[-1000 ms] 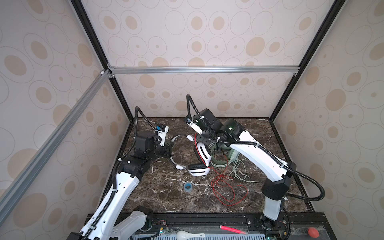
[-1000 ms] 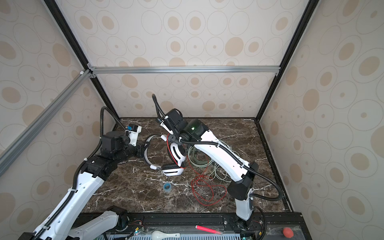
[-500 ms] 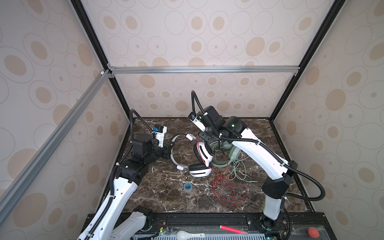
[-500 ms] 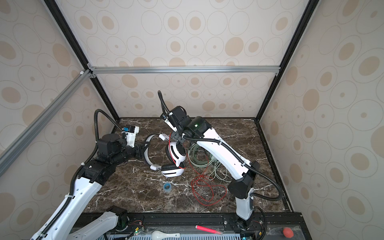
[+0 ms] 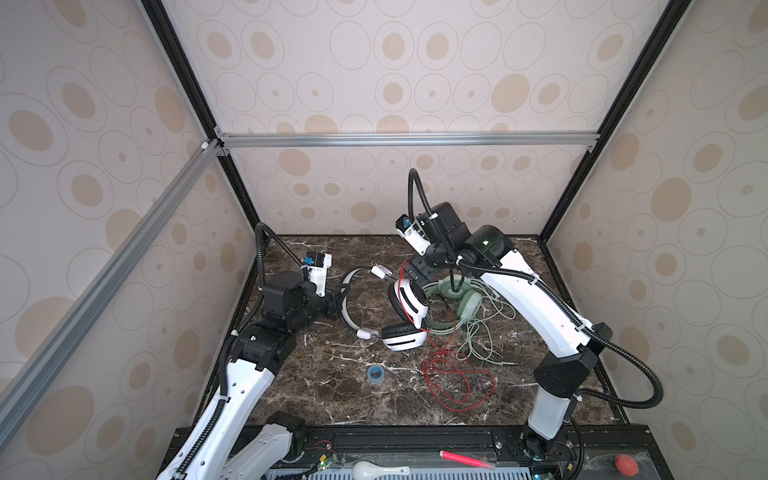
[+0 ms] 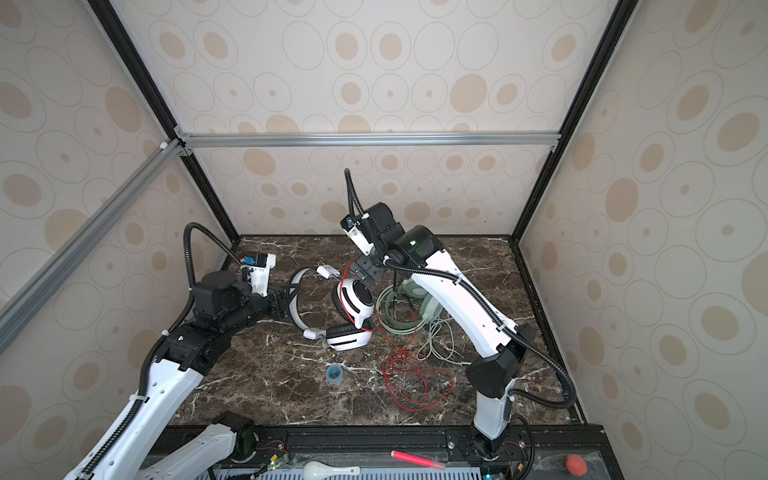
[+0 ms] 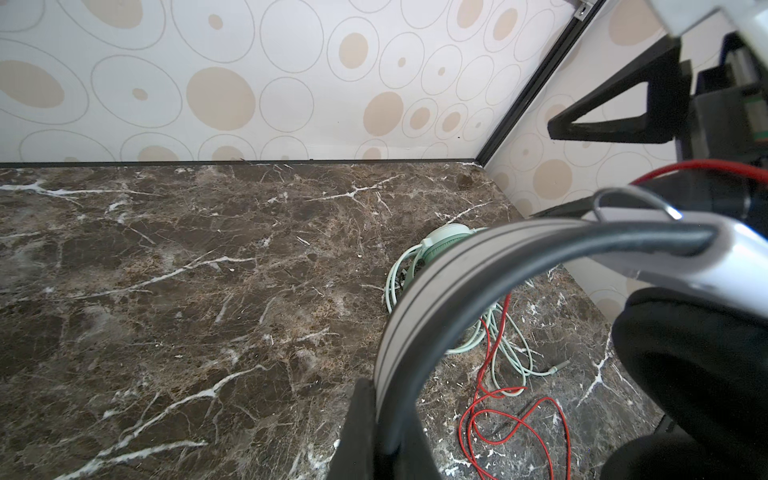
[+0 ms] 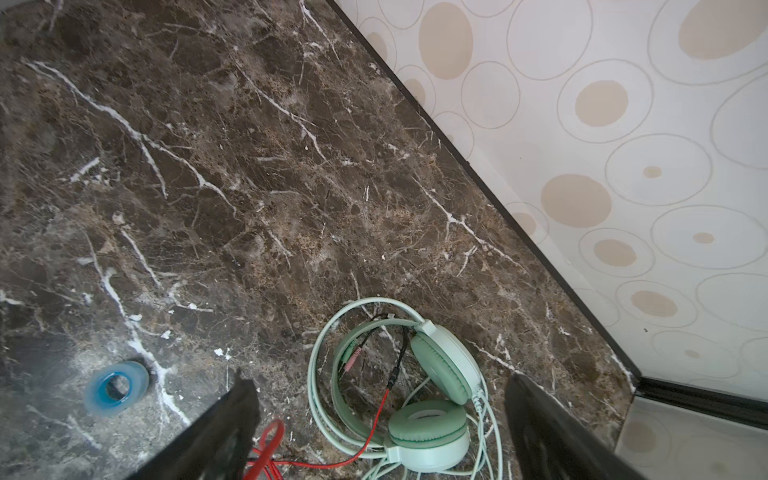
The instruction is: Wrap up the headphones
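Steady white-and-black plastic over-ear headphones (image 5: 409,300), just beside pale mint-green padded headphones (image 5: 467,307), by the band in clenched left gripper (image 5: 338,296); with released, empty right gripper (image 5: 417,272) pinch thin red cord (image 5: 454,387) near earcup; wind snugly.

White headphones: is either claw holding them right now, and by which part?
Yes. The left claw is shut on the white headphones at the headband, around its middle. The right claw is open and holds nothing.
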